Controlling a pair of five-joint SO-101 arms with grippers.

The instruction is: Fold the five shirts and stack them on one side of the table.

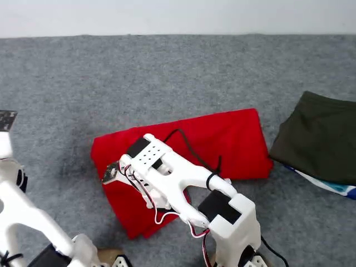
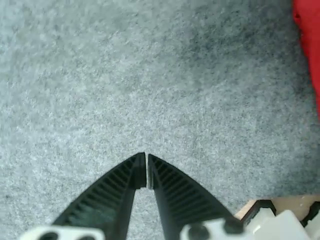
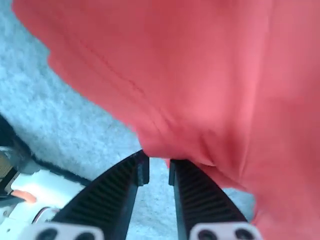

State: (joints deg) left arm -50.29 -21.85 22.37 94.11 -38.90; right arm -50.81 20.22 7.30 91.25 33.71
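Observation:
A red shirt point(image 1: 222, 146) lies partly folded on the grey carpet in the middle of the table. My right gripper point(image 1: 111, 173) is at the shirt's near edge, shut on a fold of the red shirt point(image 3: 200, 90); the cloth sits pinched at the tips of my right gripper point(image 3: 156, 167). At the right edge lies a folded dark green shirt point(image 1: 320, 139), on top of a blue and white one point(image 1: 334, 187). My left gripper point(image 2: 146, 170) hangs shut and empty over bare carpet, with the red shirt's edge point(image 2: 307, 45) off to one side.
The left arm point(image 1: 22, 214) stands at the table's left edge. Grey carpet point(image 1: 139, 72) covers the table, with open room at the back and left. A white wall point(image 1: 178, 16) runs behind.

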